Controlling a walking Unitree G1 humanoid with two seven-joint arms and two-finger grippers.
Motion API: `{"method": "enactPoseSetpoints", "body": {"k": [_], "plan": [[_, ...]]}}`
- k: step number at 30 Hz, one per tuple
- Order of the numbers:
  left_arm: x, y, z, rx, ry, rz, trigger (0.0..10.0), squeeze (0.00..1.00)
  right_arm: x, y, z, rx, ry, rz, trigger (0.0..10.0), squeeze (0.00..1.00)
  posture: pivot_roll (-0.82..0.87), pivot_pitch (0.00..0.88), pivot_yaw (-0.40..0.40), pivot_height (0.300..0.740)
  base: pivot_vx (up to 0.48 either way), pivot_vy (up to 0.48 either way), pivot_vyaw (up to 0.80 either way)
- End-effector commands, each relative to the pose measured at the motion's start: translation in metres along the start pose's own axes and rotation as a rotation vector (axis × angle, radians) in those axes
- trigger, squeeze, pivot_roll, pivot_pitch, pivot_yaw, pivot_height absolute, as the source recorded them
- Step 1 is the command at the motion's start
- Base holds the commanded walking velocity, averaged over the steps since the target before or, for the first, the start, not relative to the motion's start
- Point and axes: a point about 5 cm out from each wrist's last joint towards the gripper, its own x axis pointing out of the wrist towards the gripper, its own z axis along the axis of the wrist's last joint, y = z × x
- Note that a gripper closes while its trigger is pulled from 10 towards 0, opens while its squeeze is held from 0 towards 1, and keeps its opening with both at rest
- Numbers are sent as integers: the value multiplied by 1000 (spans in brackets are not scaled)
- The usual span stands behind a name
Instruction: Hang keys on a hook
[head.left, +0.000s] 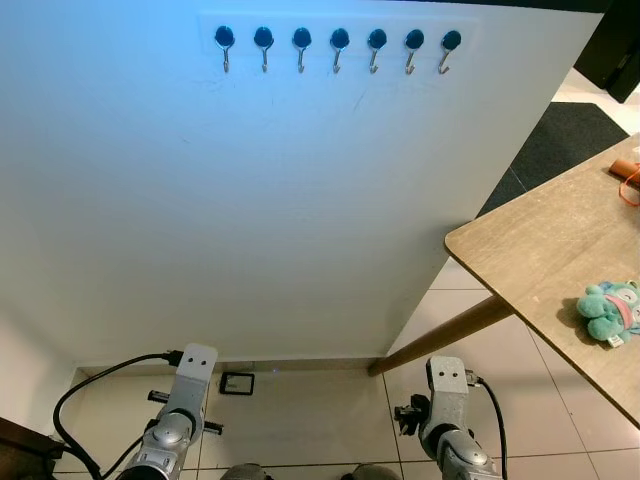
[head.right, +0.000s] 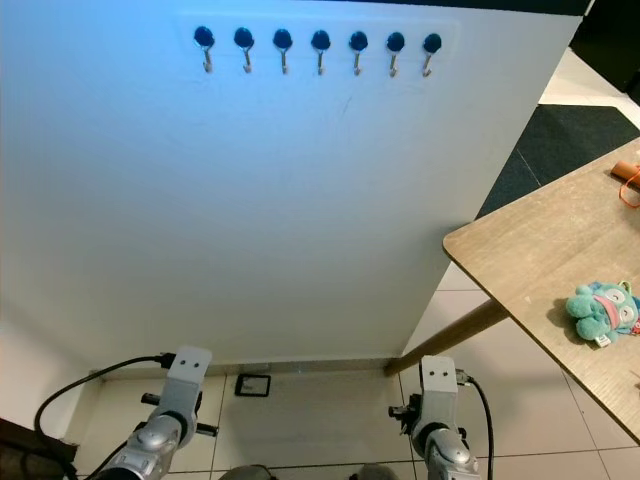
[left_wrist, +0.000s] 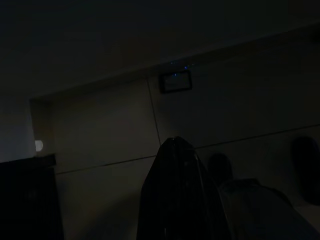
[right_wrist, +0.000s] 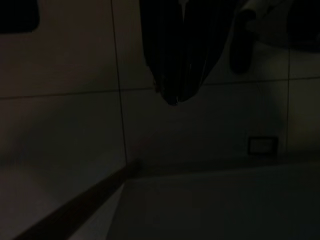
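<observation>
Hooks, seven in a row, sit high on the white wall in the head view, both silver arms hanging low by the floor, and I can't spot any keys, just a teal plush and an orange-brown thing with a red loop on the wooden table. Left wrist view is super dark: left gripper looks pinched together, holding nothing, over tile. Right wrist view, same deal, right gripper closed and empty near a table leg.

Head stereo pair looks forward and down at the white wall, row of hooks up top, surface on my right. Both wrist cams, very dark, point at floor tiles; all four share the small dark rectangular thing at the wall's foot.
</observation>
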Motion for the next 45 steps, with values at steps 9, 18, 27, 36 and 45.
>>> {"method": "enactPoseSetpoints", "body": {"k": [9,18,27,36,45], "plan": [[-4,0,-23,54,105,-22,10000,0,-8,-4,-25,-24,98,-3,10000,0,72,75,-32,740,0,0,0],[-6,-2,-30,73,151,-41,10000,0,-13,-4,-38,-22,142,-12,10000,0,73,87,-25,740,0,0,0],[-5,-5,-27,79,137,-47,10000,0,-16,-4,-45,-27,164,-25,10000,0,82,87,-23,740,0,0,0],[-4,-7,-28,84,141,-51,10000,0,-17,-3,-48,-28,172,-32,10000,0,85,101,-14,740,0,0,0],[-6,-4,-33,90,152,-59,10000,0,-20,-2,-53,-20,176,-37,10000,0,86,115,-1,740,0,0,0]]}}
